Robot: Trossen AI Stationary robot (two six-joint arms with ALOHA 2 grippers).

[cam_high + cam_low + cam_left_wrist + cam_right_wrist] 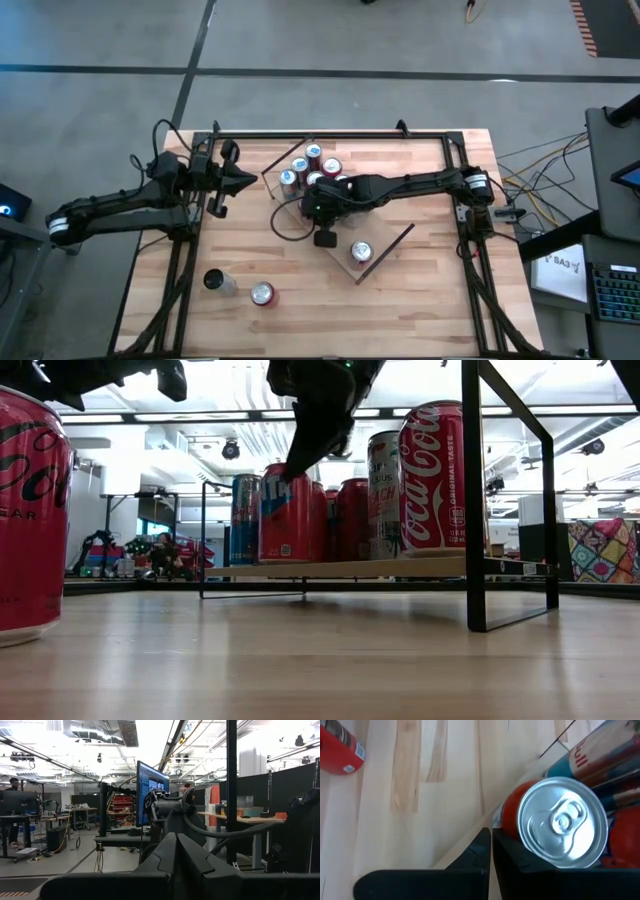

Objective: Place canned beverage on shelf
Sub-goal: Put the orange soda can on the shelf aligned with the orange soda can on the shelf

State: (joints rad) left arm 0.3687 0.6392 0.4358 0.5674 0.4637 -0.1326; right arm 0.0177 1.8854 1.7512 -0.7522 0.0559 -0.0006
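The shelf (385, 240), a light-wood board, lies askew on the table's middle. Several upright cans (315, 165) crowd its far left end, and a single can (361, 252) stands near its near end. My right gripper (490, 840) is shut and slants down from the right. Its tips are at the rim of a red can (562, 822) at the near edge of that group (285, 515). My left gripper (245, 182) waits shut at the table's far left, raised and pointing right, holding nothing. My right gripper's shut fingers (506, 851) slant down right beside the red can's top rim (522, 840). The can stands upright on the shelf. I cannot tell whether the fingers touch it or stand just short of it.
Two more cans are on the table's near left: a silver one (215, 282) standing upright and a red one (262, 293), which looms large in the low view (30, 510). A black frame (475, 500) rims the table. Bare planks lie at the near right.
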